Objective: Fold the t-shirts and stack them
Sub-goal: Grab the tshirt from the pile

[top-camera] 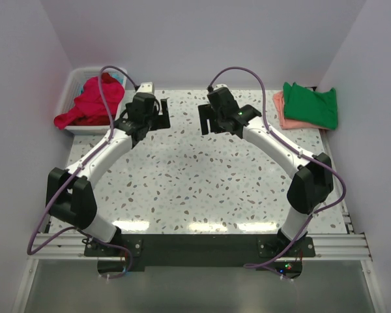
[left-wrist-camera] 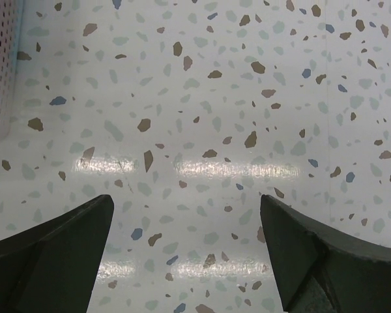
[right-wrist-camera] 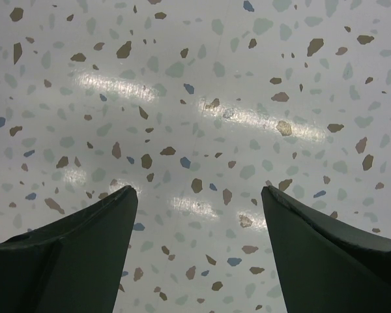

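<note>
Currently, the left end effector (left-wrist-camera: 186,202) and right end effector (right-wrist-camera: 199,190) are spread and empty above the table (top-camera: 202,176). The crimson shirt (top-camera: 85,107) spills over the basket (top-camera: 85,130) rim; pull it carelessly and you may drag the basket or tangled shirts along. A green shirt (top-camera: 313,104) lies on a salmon shirt (top-camera: 281,111), far right.

Bright, even overhead light; glare streaks on tabletop (left-wrist-camera: 234,171).

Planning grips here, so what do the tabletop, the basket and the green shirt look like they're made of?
Tabletop: hard, glossy, speckled terrazzo look, possibly laminate; lamp glare reflects off it. Basket: white plastic, slotted walls. Green shirt: soft matte cloth, creased and folded.
</note>
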### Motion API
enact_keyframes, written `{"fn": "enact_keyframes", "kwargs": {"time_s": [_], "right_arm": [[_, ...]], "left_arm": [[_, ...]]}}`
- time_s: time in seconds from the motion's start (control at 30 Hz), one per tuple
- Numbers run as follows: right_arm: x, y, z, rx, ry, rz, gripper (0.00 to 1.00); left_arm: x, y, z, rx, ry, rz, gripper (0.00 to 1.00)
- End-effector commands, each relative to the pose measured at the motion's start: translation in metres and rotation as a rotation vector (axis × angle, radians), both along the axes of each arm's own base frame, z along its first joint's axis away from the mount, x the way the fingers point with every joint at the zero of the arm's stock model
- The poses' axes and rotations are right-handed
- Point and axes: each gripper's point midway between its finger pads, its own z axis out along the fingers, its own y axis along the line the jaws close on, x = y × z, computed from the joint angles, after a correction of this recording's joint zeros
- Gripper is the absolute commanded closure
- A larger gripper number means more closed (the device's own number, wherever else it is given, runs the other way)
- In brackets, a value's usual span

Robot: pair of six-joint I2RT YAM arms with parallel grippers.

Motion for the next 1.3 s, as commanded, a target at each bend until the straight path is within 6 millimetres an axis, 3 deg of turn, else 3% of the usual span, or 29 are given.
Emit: {"fn": "enact_keyframes", "kwargs": {"time_s": [0.0, 0.07, 0.1, 0.23, 0.37, 0.4, 0.57, 0.6, 0.77, 0.97, 1.0, 1.23, 1.27], "right_arm": [[0.0, -0.003, 0.026, 0.028, -0.063, -0.004, 0.19], [0.0, -0.003, 0.025, 0.026, -0.064, -0.006, 0.19], [-0.001, -0.003, 0.027, 0.03, -0.067, -0.004, 0.19], [0.002, -0.001, 0.025, 0.037, -0.068, -0.004, 0.18], [0.003, 0.001, 0.022, 0.031, -0.062, -0.001, 0.18], [0.004, 0.001, 0.022, 0.03, -0.063, -0.002, 0.18], [0.006, 0.002, 0.02, 0.03, -0.062, -0.004, 0.19], [0.007, 0.002, 0.019, 0.027, -0.06, -0.007, 0.18], [0.009, 0.003, 0.014, 0.019, -0.056, -0.014, 0.18], [0.017, 0.004, 0.011, 0.006, -0.046, -0.029, 0.18], [0.019, 0.004, 0.007, 0.003, -0.04, -0.033, 0.18], [0.028, 0.006, 0.004, -0.019, -0.022, -0.051, 0.18], [0.029, 0.007, 0.003, -0.021, -0.02, -0.054, 0.18]], "left_arm": [[0.018, 0.011, 0.039, 0.033, -0.105, 0.067, 0.0], [0.024, 0.02, 0.041, 0.031, -0.103, 0.116, 0.0], [0.03, 0.034, 0.039, 0.027, -0.097, 0.152, 0.02], [0.049, 0.071, 0.05, -0.05, -0.137, 0.245, 0.17], [0.064, 0.101, 0.054, -0.008, -0.149, 0.328, 0.23], [0.071, 0.108, 0.043, 0.008, -0.124, 0.345, 0.23], [0.097, 0.136, 0.042, -0.01, -0.128, 0.414, 0.29], [0.103, 0.145, 0.032, -0.01, -0.111, 0.435, 0.31], [0.127, 0.18, 0.033, -0.042, -0.136, 0.568, 0.4], [0.153, 0.195, 0.019, -0.054, -0.156, 0.63, 0.44], [0.157, 0.209, 0.007, -0.044, -0.135, 0.652, 0.44], [0.183, 0.224, -0.018, -0.054, -0.133, 0.661, 0.43], [0.185, 0.226, -0.032, -0.053, -0.109, 0.665, 0.44]]}}
